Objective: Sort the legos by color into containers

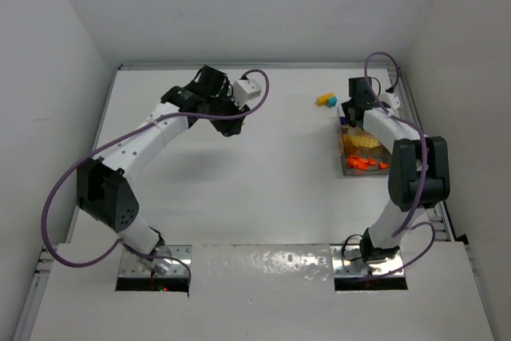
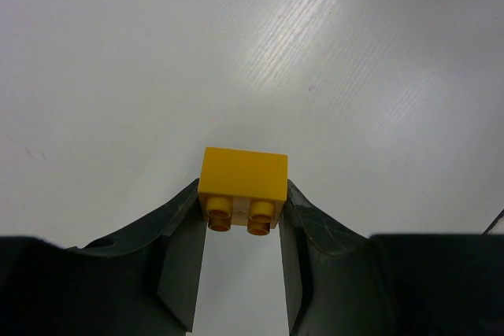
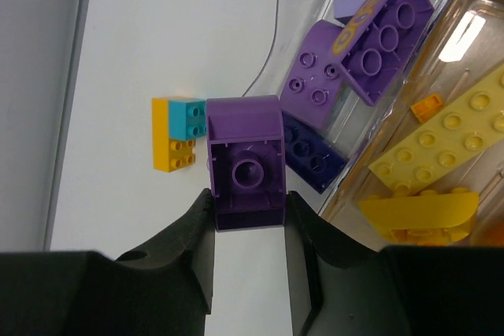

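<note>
Left end effector [image 1: 209, 77]: over the far, left-of-centre part of the white surface [image 1: 263, 173], well apart from the container; its jaws are too small to judge.
Right end effector [image 1: 354, 105]: over the far end of the container [image 1: 345, 170].
Container: near the surface's right edge, partly under the right arm.
Contents: yellow legos [image 1: 361, 141] farther back, orange legos [image 1: 366, 164] nearer the bases.
Loose clump [image 1: 325, 100]: yellow and teal, on the surface beyond the container's far left corner.

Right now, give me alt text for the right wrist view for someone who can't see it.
The right arm's fingers pinch a purple brick, hollow underside toward the camera. To its right, the clear container holds purple bricks in one compartment and yellow bricks in the next; a yellow-and-teal clump lies on the table at left.
</note>
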Robot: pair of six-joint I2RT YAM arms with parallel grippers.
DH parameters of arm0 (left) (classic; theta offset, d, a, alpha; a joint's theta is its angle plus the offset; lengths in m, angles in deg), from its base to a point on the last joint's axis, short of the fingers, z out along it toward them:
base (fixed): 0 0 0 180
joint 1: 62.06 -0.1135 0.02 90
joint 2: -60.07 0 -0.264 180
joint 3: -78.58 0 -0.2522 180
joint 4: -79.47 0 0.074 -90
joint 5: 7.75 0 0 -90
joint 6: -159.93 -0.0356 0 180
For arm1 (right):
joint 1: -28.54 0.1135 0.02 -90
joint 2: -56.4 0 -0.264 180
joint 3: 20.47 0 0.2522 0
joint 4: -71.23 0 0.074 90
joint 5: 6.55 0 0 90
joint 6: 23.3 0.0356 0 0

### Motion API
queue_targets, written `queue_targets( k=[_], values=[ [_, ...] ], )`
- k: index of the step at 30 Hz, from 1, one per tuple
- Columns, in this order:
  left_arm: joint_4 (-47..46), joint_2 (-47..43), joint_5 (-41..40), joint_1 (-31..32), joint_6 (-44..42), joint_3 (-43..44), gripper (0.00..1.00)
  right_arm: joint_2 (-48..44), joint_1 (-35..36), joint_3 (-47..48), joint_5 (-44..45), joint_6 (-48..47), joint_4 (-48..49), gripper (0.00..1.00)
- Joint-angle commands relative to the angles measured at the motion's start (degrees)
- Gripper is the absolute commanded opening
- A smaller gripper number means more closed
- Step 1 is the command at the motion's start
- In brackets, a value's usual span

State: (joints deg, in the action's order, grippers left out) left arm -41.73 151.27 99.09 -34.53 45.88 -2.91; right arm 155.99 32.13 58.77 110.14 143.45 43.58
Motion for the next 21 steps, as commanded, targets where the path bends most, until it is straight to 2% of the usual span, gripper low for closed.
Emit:
queue_targets(
  k=[1, 2, 5, 7, 8, 11, 17, 20, 21],
  values=[
    [-1.7, -0.8, -0.4, -0.7, 0.8, 0.9, 0.0, 1.0, -0.8, 1.1, -2.6, 3.0, 1.8, 0.07],
    [-1.6, -0.6, -0.6, -0.7, 0.7, 0.9, 0.0, 1.1, -0.8, 0.9, -3.1, 3.1, 2.1, 0.17],
    [-1.5, -0.3, -0.8, -0.7, 0.3, 1.1, 0.0, 0.9, -0.8, 0.6, -3.8, 3.0, 2.3, 0.32],
    [-1.5, -0.3, -0.7, -0.7, 0.1, 1.4, 0.0, 0.4, -0.8, 0.2, -3.3, 2.4, 2.5, 0.36],
    [-1.5, -0.2, -0.5, -0.7, 0.0, 1.5, 0.0, -0.2, -0.7, -0.2, -3.1, 2.0, 3.1, 0.47],
    [-1.5, -0.1, -0.2, -0.7, 0.1, 1.5, 0.0, -1.2, -0.8, -0.6, -2.4, -0.4, 3.9, 0.57],
    [-1.6, 0.3, 1.1, -0.7, 0.3, 1.6, 0.0, -3.3, -0.8, -0.7, -1.4, -4.1, 4.1, 0.65],
    [-2.1, 0.8, 1.5, -0.5, 0.9, 2.4, 0.0, -4.5, -0.8, -0.3, -3.3, -9.6, 5.5, 0.66],
    [-2.3, 1.3, 1.7, -0.5, 1.0, 2.7, 0.0, -5.2, -0.8, 0.9, -3.7, -14.0, 6.0, 0.69]
  ],
)
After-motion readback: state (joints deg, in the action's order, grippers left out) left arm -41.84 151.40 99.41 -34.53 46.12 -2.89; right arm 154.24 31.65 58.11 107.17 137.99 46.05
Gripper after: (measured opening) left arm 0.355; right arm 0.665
